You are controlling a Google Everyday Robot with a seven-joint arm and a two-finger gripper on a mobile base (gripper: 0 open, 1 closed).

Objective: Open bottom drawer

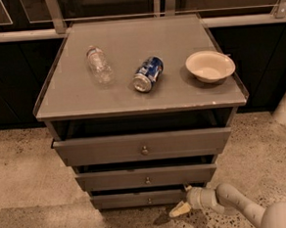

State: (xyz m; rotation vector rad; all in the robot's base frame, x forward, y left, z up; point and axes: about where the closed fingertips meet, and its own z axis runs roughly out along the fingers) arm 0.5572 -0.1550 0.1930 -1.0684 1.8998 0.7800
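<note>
The bottom drawer [139, 199] is the lowest of three grey drawer fronts, with a tiny round metal knob [149, 200] at its centre. Its front sticks out a little from the cabinet. My gripper [180, 207] is at the drawer's right end, low near the floor, on a pale arm [237, 205] that comes in from the lower right. One cream finger [179, 210] points down-left below the drawer's right corner.
The middle drawer [146, 177] and top drawer [143, 146] also stick out slightly. On the cabinet top [73, 98] lie a clear plastic bottle [99, 65], a blue can [148, 74] and a cream bowl [210, 66]. Speckled floor surrounds the cabinet.
</note>
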